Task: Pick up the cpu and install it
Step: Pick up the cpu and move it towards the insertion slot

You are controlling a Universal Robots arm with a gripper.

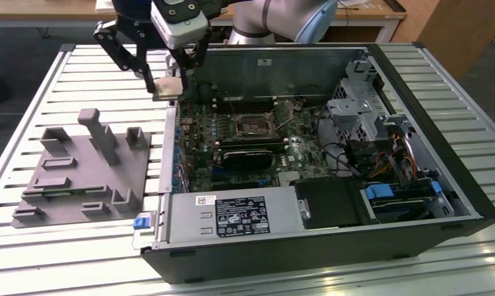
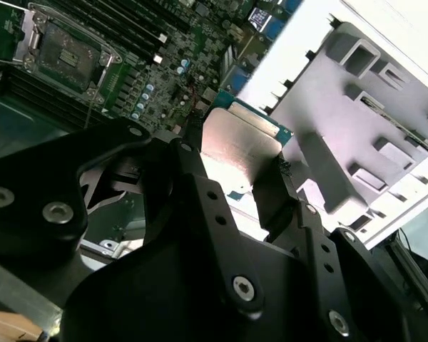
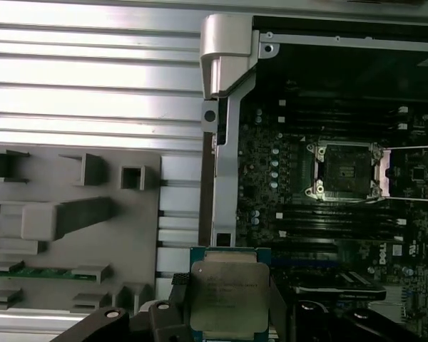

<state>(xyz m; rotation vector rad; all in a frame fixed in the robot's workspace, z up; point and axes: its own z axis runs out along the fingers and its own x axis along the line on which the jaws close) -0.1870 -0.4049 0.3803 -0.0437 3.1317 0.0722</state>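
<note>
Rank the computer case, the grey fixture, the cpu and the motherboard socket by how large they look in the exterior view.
1. computer case
2. grey fixture
3. cpu and motherboard socket: look about alike, so unranked.

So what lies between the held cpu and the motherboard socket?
In the first wrist view, a stretch of motherboard with long dark memory slots separates the cpu from the open socket.

Silvery slatted metal table [image 1: 66, 246], bright glare along its near edge, pale wooden desk [image 1: 33, 9] behind the table, brown wooden cabinet [image 1: 453, 18] past its far corner, dark floor [image 1: 487, 80] beside it
</note>
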